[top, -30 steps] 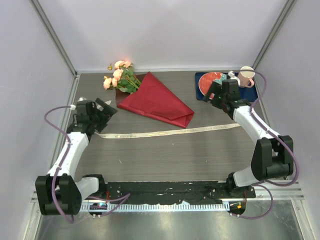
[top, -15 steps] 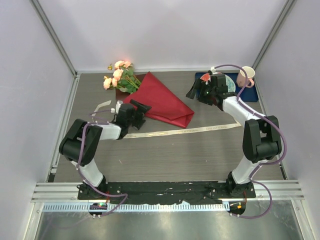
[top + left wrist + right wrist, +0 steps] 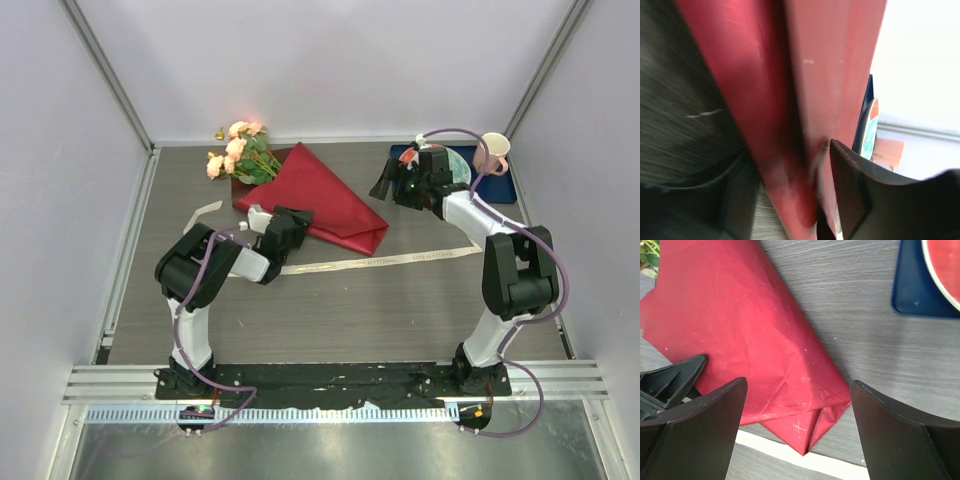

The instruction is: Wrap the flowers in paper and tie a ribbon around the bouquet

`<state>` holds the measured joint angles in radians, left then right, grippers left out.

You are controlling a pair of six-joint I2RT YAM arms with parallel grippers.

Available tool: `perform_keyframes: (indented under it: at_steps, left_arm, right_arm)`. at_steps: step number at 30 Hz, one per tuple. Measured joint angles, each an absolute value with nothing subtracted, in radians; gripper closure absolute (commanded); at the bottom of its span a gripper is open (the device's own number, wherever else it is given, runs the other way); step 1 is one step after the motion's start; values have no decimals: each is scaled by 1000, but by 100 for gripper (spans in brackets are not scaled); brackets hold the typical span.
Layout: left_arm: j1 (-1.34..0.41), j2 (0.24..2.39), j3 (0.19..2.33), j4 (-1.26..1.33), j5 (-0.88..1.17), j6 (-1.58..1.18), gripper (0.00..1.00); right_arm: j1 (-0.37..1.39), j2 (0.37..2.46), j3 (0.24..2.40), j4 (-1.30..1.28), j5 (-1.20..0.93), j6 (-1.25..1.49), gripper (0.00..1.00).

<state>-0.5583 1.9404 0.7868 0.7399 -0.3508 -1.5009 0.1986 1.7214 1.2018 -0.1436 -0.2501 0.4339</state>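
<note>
The bouquet lies at the back left of the table. Its peach-pink flowers stick out of a cone of dark red paper. The cream ribbon lies flat in front of the cone, partly under its tip. My left gripper is at the paper's near left edge. Its jaws stand apart around a fold of paper, with a sliver of table showing beside one finger. My right gripper hangs open above the cone's pointed end, holding nothing.
A dark blue mat at the back right carries a plate and a pink cup. The mat's corner shows in the right wrist view. The left gripper's finger reaches in beside the paper.
My left arm swung right from the table's left side to the paper's edge, and its jaws have narrowed. My right gripper moved left, from over the plate to the cone's tip.
</note>
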Motion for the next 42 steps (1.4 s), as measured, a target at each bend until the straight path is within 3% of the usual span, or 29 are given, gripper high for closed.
perform_keyframes:
  at_steps: [1, 4, 6, 7, 11, 12, 13, 16, 20, 30, 38, 41, 42]
  left_arm:
    - [-559, 1955, 785, 761, -359, -1501, 54]
    - [-557, 1967, 749, 797, -374, -1482, 57]
    - [-553, 1962, 724, 820, -372, -1477, 51]
    - [-550, 1956, 710, 833, -368, -1469, 39]
    - [-525, 1927, 670, 882, -335, -1455, 32]
    - [-519, 1927, 665, 894, -325, -1456, 34]
    - [-513, 1927, 659, 908, -313, -1456, 47]
    - [-496, 1933, 636, 925, -286, -1457, 65]
    - [-476, 1966, 623, 958, -246, -1466, 80]
    - [-451, 2048, 630, 1068, -165, -1512, 85]
    - [-445, 2060, 633, 1084, -144, -1518, 87]
    - [-438, 2060, 634, 1083, -129, -1518, 87]
    - [-435, 2060, 634, 1083, -126, -1518, 88]
  right_arm:
    - [202, 1738, 1214, -144, -259, 417, 9]
    - [234, 1807, 1275, -147, -272, 324, 7]
    - [271, 1855, 1319, -151, -276, 258, 6]
    - [294, 1879, 1341, -152, -280, 227, 5]
    - [389, 1990, 1477, -193, -293, 96, 4]
    - [414, 2028, 1536, -224, -290, 57, 3]
    - [439, 2066, 1589, -233, -280, 21, 2]
    - [490, 2147, 1705, -272, -253, -65, 2]
    - [524, 2248, 1882, -357, -262, -148, 2]
    - [535, 2466, 2175, -488, -261, -270, 2]
    - [542, 2562, 2254, -522, -275, -292, 3]
    - [544, 2605, 2328, -553, -276, -299, 10]
    - [546, 2617, 2349, -564, -274, -301, 20]
